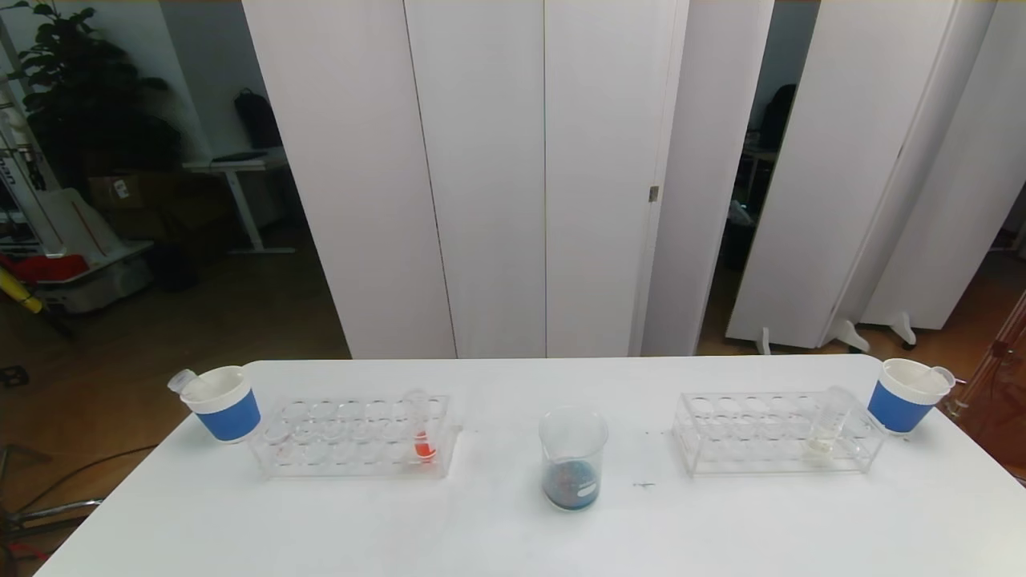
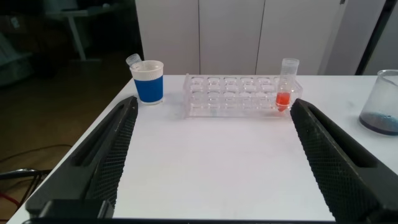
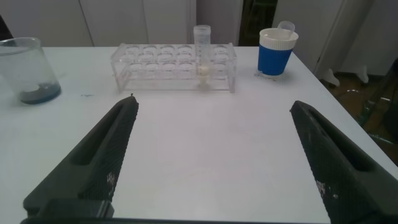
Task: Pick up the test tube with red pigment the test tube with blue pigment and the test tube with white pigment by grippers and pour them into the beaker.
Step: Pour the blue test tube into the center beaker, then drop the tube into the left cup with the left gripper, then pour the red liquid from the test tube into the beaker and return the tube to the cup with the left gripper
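The left gripper [image 2: 211, 155] hangs low over the near table [image 1: 513, 529] edge, jaws spread wide and empty; the red-pigment tube [image 2: 286, 93] stands well ahead in its clear rack [image 2: 239, 96]. The right gripper [image 3: 211, 155] is likewise parted (nothing held), facing the white-pigment tube [image 3: 202, 53] upright in the other rack [image 3: 174, 67]. The beaker [image 1: 572, 457], blue at its bottom, stands between the racks.

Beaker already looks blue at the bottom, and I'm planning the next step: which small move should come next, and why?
Probably the left hand, open and back from the left rack, should ease forward toward the red tube standing upright at that rack's near right end. The beaker holds only bluish pigment; the white tube still waits in the right rack.
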Controlling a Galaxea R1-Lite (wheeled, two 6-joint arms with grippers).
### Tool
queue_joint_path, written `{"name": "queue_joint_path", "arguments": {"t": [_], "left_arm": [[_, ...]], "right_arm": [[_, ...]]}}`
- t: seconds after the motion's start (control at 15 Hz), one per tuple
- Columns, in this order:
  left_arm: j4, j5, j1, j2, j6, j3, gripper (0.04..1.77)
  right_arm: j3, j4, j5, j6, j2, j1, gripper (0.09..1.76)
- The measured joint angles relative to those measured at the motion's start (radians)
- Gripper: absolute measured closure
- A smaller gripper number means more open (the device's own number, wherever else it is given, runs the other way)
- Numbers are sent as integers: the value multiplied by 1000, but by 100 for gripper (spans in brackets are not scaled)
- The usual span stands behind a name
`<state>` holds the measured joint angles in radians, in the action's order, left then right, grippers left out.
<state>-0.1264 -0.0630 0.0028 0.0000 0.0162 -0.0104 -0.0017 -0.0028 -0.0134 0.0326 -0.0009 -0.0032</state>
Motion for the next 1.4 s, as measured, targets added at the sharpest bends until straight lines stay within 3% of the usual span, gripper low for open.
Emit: {"name": "queue_joint_path", "arguments": {"t": [0.27,1.4], "left_arm": [[128,61,0,-1,-19,9,6],[133,63,0,-1,-6,9,6]], "right_arm": [[0,0,0,0,0,0,10],[0,0,0,0,0,0,10]]}}
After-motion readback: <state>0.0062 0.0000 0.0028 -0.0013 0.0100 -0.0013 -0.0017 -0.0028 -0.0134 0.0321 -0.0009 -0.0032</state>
